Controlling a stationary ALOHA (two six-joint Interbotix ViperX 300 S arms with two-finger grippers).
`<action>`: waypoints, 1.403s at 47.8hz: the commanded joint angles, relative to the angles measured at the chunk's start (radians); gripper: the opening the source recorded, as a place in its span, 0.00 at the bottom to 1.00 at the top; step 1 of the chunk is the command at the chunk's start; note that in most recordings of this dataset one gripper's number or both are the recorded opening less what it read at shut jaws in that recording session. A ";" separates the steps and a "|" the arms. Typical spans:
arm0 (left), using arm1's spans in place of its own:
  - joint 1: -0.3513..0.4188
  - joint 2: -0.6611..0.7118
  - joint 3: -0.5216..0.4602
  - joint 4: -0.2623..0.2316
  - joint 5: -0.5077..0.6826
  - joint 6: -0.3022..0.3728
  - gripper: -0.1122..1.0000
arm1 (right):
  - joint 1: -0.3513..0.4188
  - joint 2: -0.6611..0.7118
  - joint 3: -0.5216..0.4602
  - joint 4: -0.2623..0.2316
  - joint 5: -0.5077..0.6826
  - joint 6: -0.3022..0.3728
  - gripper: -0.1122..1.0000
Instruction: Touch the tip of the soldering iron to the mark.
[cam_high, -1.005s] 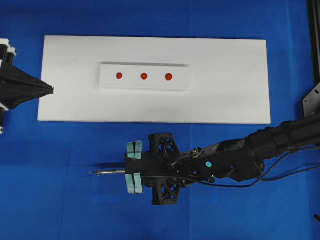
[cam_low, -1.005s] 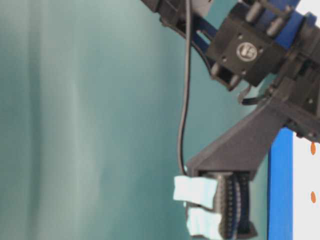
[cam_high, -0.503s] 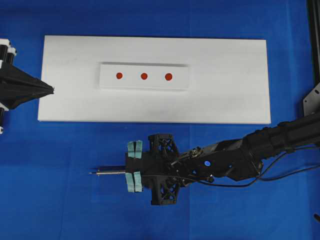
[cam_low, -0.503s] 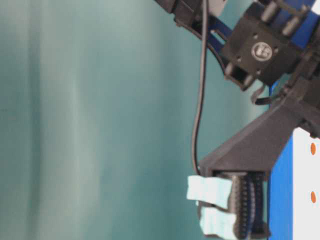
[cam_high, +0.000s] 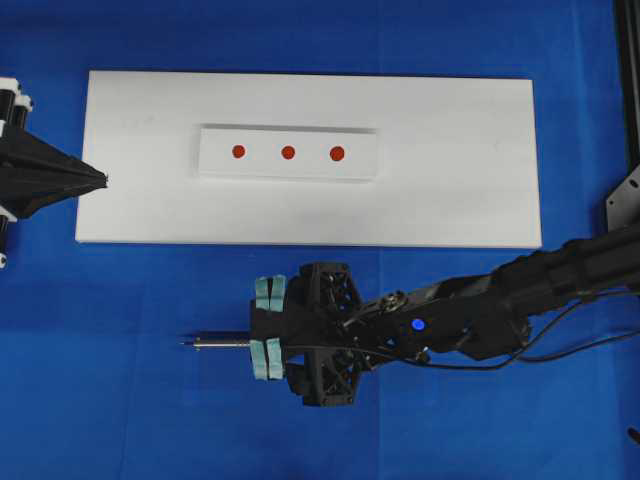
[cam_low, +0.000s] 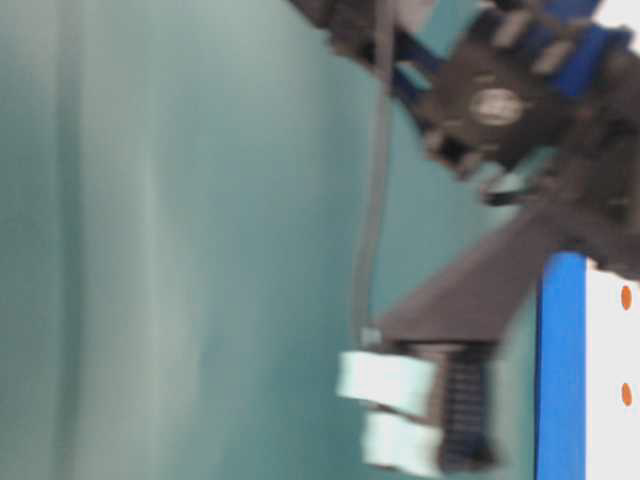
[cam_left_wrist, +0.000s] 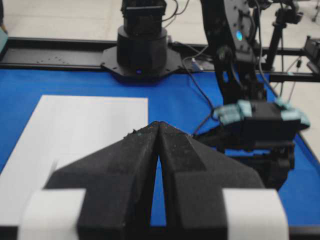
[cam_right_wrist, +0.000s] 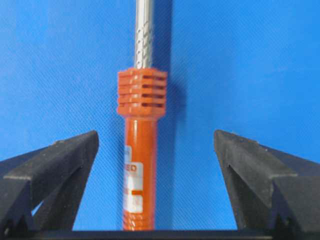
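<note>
Both fingers of the right hand (cam_right_wrist: 156, 150) stand wide apart astride the soldering iron (cam_right_wrist: 141, 150). Its tip (cam_high: 183, 345) points toward nine o'clock on the bench (cam_high: 120, 400). The left hand (cam_high: 100, 180) is pinched closed, empty.

Overhead view bright and evenly lit, sharp throughout; the white board (cam_high: 310, 160) casts only a thin shadow; table-level view heavily motion-blurred, the right arm (cam_low: 500, 150) smeared; right wrist view crisp, the soldering iron (cam_right_wrist: 141, 150) throwing a soft shadow rightward; left wrist foreground slightly soft.

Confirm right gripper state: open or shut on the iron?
Open. In the right wrist view, the right gripper's fingers stand wide apart on either side of the soldering iron, blue cloth visible in both gaps.
</note>
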 joint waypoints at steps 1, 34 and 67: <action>-0.003 0.005 -0.012 0.002 -0.006 -0.002 0.10 | 0.006 -0.083 -0.017 -0.003 0.041 -0.005 0.86; -0.003 -0.002 -0.012 0.002 -0.006 -0.002 0.10 | -0.031 -0.264 -0.005 -0.055 0.215 -0.014 0.85; -0.003 -0.002 -0.012 0.002 0.005 -0.002 0.10 | -0.336 -0.350 0.106 -0.052 0.132 -0.198 0.85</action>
